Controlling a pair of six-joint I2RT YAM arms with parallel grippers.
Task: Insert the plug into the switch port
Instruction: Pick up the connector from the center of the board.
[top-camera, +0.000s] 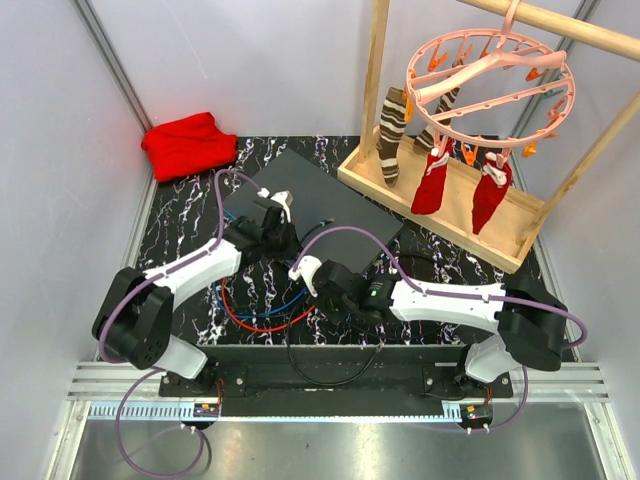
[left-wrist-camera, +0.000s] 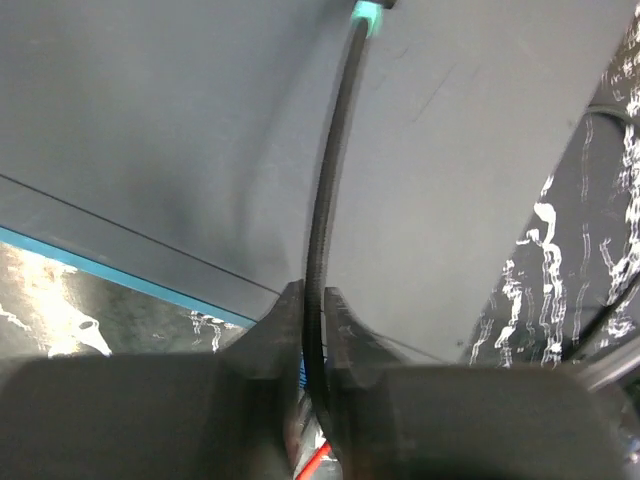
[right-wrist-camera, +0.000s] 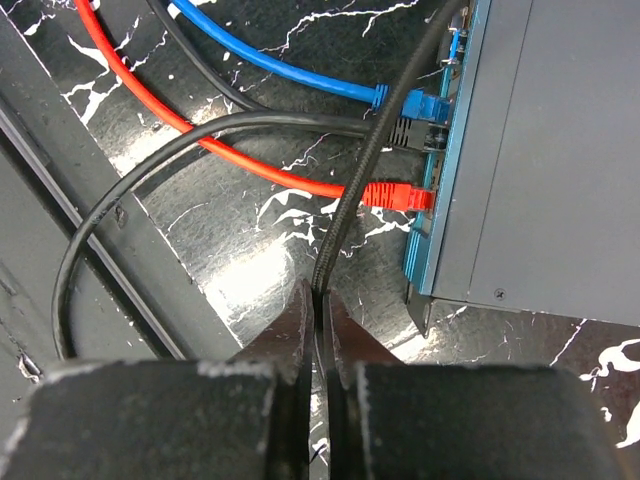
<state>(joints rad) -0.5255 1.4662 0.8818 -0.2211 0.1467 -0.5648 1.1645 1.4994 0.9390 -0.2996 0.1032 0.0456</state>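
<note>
The switch (top-camera: 320, 195), a flat dark grey box with a teal front edge (right-wrist-camera: 440, 215), lies mid-table. A black braided cable (left-wrist-camera: 325, 190) crosses its top and ends in a teal-tipped plug (left-wrist-camera: 368, 14) at the upper edge of the left wrist view. My left gripper (left-wrist-camera: 313, 298) hangs over the switch, shut on this cable. My right gripper (right-wrist-camera: 320, 298) is shut on the same braided cable (right-wrist-camera: 365, 165), in front of the switch's port side. Blue (right-wrist-camera: 428, 105), black (right-wrist-camera: 410, 132) and red (right-wrist-camera: 395, 195) plugs sit in ports there.
Red (top-camera: 250, 318), blue and black cables loop on the marble-patterned table in front of the switch. A red cloth (top-camera: 188, 143) lies at the back left. A wooden rack (top-camera: 440, 205) with socks and a pink round hanger (top-camera: 490, 85) stands at the back right.
</note>
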